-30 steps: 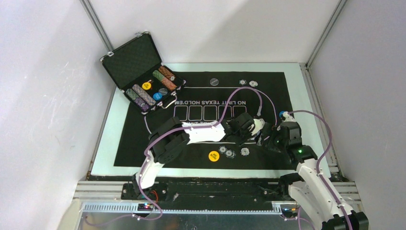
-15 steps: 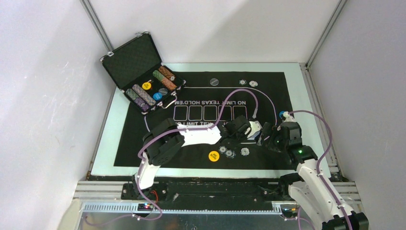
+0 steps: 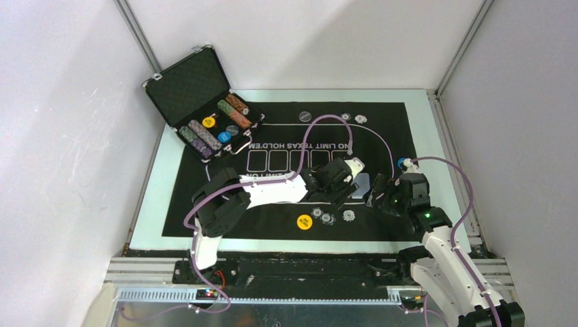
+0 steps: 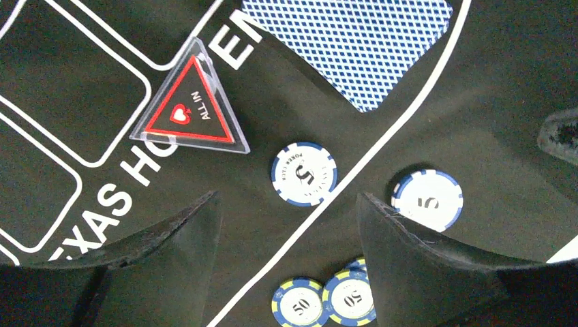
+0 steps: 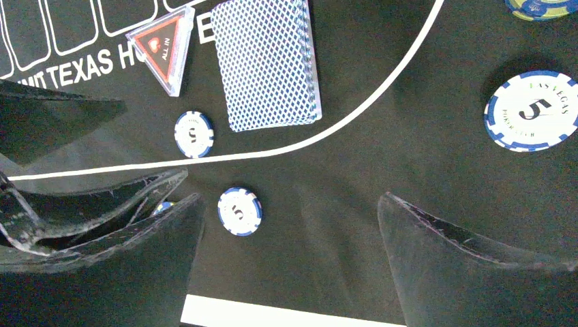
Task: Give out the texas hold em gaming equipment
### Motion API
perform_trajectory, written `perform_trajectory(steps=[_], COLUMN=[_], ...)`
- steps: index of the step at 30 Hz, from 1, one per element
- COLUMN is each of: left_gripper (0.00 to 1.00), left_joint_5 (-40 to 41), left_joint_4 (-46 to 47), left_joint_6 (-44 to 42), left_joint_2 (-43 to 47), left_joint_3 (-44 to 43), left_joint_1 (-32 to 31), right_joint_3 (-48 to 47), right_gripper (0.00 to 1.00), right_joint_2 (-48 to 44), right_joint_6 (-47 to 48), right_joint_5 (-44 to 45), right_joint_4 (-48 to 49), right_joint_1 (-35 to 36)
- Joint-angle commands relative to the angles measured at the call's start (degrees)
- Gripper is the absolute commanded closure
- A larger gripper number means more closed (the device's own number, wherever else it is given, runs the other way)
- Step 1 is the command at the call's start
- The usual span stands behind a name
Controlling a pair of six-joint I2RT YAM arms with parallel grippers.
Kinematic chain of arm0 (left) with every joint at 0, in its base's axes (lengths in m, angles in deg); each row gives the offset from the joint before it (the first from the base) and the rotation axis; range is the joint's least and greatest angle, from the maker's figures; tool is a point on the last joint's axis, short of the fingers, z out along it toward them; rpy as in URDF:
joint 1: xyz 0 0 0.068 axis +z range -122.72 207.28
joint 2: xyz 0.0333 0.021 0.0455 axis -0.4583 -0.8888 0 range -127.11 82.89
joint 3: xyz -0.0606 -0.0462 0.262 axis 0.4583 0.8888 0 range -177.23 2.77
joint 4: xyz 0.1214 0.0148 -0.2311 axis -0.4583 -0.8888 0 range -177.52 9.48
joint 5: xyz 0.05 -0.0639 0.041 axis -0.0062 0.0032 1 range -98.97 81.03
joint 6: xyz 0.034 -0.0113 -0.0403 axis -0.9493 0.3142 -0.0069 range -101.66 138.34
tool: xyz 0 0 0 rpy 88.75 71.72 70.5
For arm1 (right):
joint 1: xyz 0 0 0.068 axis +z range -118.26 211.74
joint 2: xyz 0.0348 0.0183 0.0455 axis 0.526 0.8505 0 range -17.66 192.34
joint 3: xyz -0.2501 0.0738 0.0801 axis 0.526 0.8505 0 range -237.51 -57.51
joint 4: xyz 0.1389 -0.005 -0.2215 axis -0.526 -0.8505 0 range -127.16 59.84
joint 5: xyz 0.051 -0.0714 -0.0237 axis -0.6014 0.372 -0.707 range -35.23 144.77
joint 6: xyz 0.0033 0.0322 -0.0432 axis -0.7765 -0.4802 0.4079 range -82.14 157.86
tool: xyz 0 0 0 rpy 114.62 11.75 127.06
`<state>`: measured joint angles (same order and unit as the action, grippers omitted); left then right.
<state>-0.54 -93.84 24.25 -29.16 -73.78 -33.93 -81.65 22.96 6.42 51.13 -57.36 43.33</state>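
Yellow disc [image 3: 305,221] sits nearest on the mat [image 3: 266,228], w/ three small chips [image 3: 328,218] just right of it. Left claw [image 4: 286,208]: fingers apart, nothing in it, a 5 chip [image 4: 305,174] on the mat just past its tips. Right claw [image 5: 290,201] also wide apart & empty. Card deck [image 5: 267,65] lies face down, triangle marker [image 5: 163,46] just left of it. Far side: two chips [image 3: 353,118], black disc [image 3: 306,116]. Open case [image 3: 204,116] at far left.
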Motion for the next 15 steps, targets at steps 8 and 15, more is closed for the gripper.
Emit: perform_trajectory(steps=[8, 15], left_gripper=[0.21, 0.25], left_joint_5=[0.81, 1.94], left_joint_4=[-3.64, -5.97], left_joint_6=[7.76, 9.57], left_joint_2=[-6.01, -10.06], left_joint_3=[-6.36, -7.68], left_joint_1=[0.21, -0.19], right_joint_3=[-0.2, -0.2], right_gripper=[0.01, 0.01], right_joint_2=[-0.2, -0.23], right_joint_6=[-0.24, -0.31], right_joint_5=[1.0, 1.0], right_joint_4=[1.98, 1.98], right_joint_1=[-0.29, -0.28])
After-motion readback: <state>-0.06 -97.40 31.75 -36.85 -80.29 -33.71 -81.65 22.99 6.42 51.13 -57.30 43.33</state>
